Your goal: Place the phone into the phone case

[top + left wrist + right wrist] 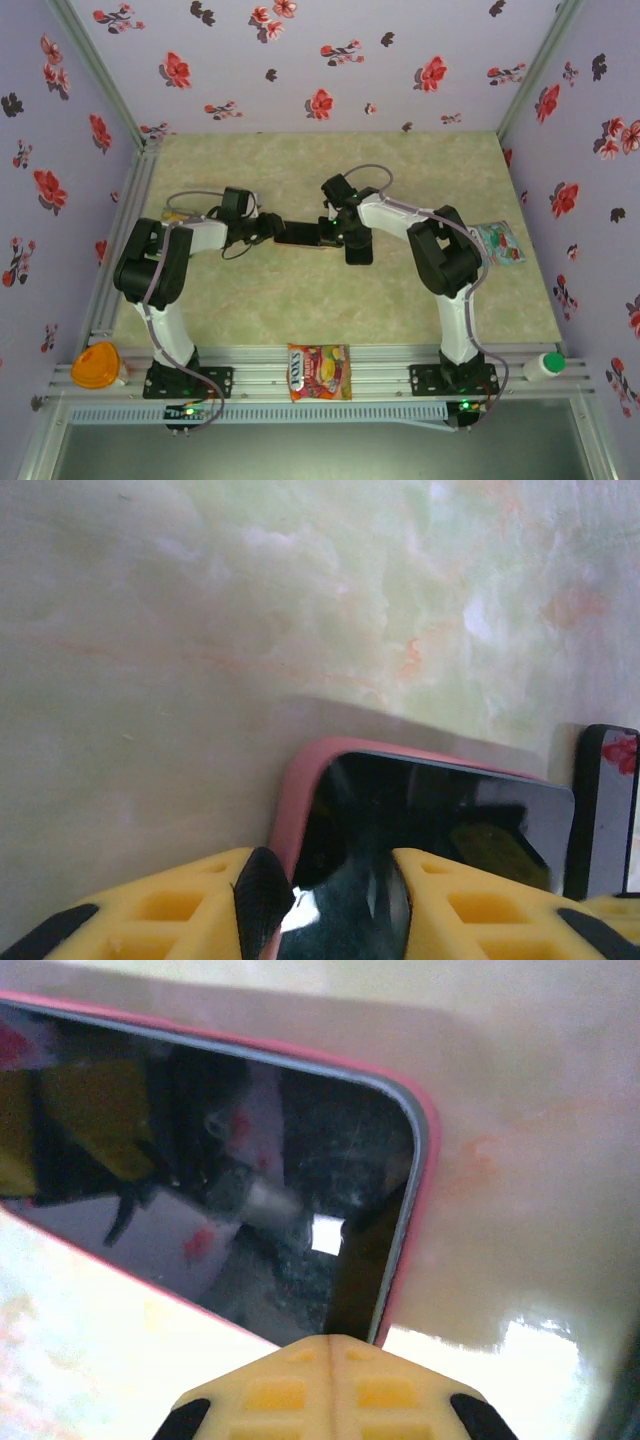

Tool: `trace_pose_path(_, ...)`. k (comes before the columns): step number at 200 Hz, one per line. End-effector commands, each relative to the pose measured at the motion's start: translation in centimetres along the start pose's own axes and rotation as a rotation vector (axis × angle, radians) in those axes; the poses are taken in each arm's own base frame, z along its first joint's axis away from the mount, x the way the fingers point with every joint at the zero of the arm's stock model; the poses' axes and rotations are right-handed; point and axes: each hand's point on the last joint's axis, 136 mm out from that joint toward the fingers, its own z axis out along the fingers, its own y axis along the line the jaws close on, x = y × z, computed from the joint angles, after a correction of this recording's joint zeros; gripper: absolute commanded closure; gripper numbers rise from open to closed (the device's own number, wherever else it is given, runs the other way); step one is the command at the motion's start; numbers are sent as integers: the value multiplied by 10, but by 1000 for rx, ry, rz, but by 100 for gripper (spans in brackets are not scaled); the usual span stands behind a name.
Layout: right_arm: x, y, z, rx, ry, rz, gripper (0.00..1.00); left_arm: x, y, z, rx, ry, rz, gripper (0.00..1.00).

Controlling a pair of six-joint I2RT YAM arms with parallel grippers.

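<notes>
- Your phone (300, 236) sits in the middle of the table (300, 330), between the two arms, with its dark screen facing up.
- The pink phone case (300, 790) wraps the phone's edge and rounded corner.
- Your left gripper (330, 880) has one end of the phone between its yellow fingers. One black pad is against the case, and the jaws are partly open.
- Your right gripper (335, 1345) has its jaws pressed together, with the tip at the screen's edge beside a corner.
</notes>
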Motion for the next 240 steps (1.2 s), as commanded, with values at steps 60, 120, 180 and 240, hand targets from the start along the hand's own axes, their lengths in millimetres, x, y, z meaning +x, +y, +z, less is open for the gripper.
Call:
trace_pose_path(60, 67, -57, 74, 142, 219, 65, 100, 20, 9, 0, -38, 59, -12, 59)
trace_pose_path(120, 48, -20, 36, 25, 118, 74, 100, 15, 7, 1, -44, 54, -7, 59)
trace_pose_path(180, 20, 17, -18, -59, -12, 49, 98, 4, -1, 1, -37, 43, 13, 59)
trace_pose_path(240, 6, 39, -50, -118, -67, 23, 92, -4, -5, 5, -33, 40, 29, 59)
